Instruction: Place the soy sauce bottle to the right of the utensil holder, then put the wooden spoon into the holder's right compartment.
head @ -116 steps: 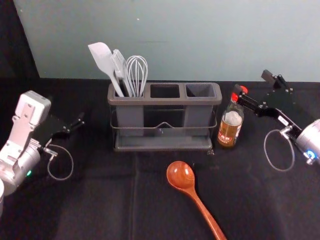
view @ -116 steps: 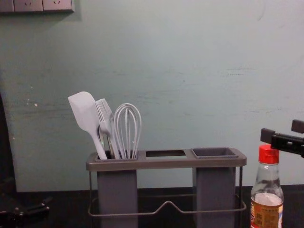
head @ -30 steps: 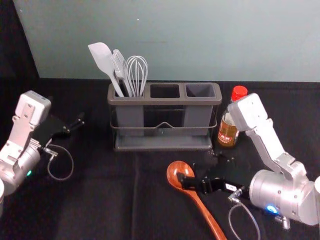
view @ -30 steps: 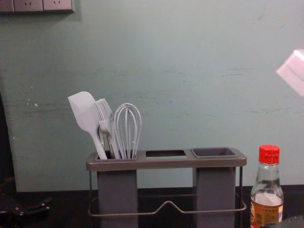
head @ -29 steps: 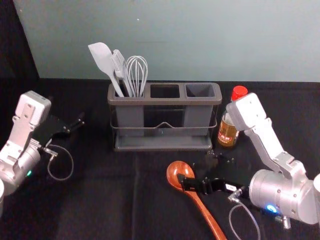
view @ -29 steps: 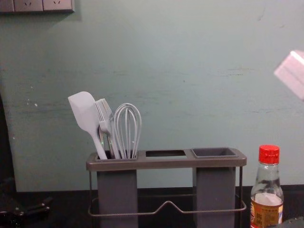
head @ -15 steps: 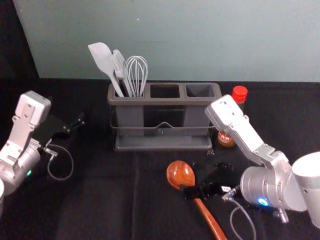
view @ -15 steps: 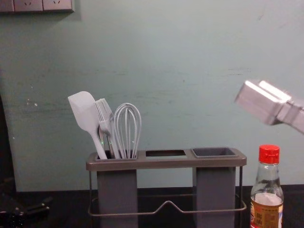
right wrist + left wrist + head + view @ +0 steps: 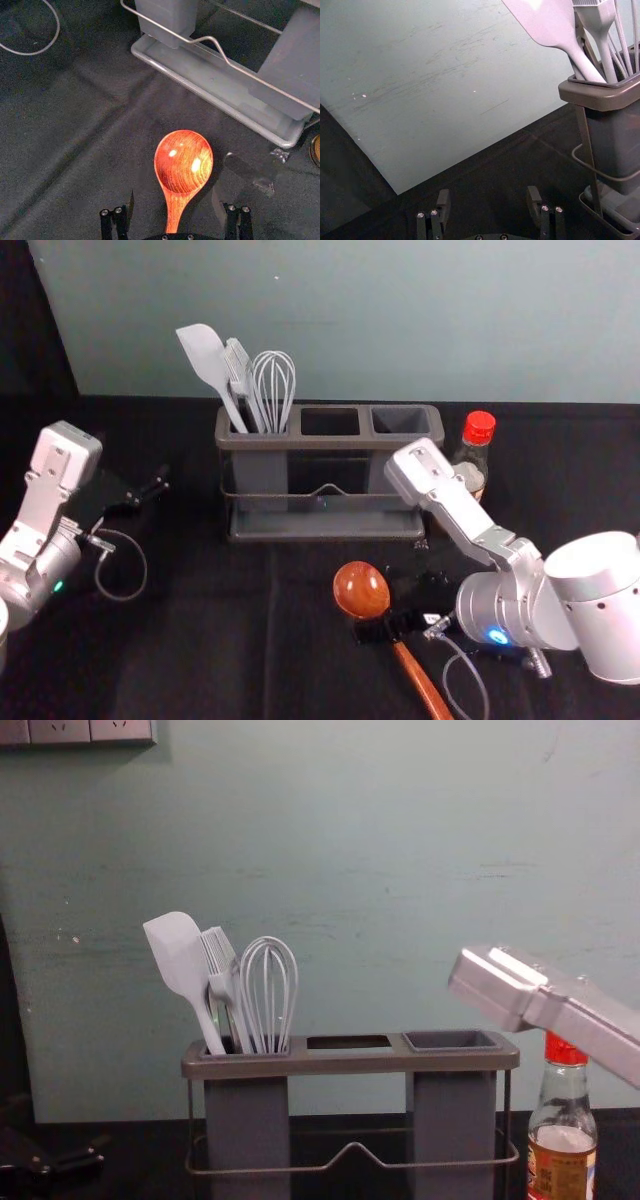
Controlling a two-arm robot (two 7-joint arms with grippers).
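Straddling the wooden spoon (image 9: 183, 162), I'm the right gripper (image 9: 173, 197), fingers spread! Handle runs toward the tabletop's (image 9: 200, 640) near edge; light, stiff, probably slick: pinch below the bowl. Left gripper (image 9: 489, 195), fingers apart, parked at left.

Glossy, grained wooden spoon (image 9: 183, 162); smooth, clear glass bottle (image 9: 563, 1100).

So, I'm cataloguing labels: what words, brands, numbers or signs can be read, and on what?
Clear glass soy sauce bottle with red cap: label lettering too indistinct to read.
Black right gripper, at the brown wooden spoon: white sticker, too small to read.
No text is legible.
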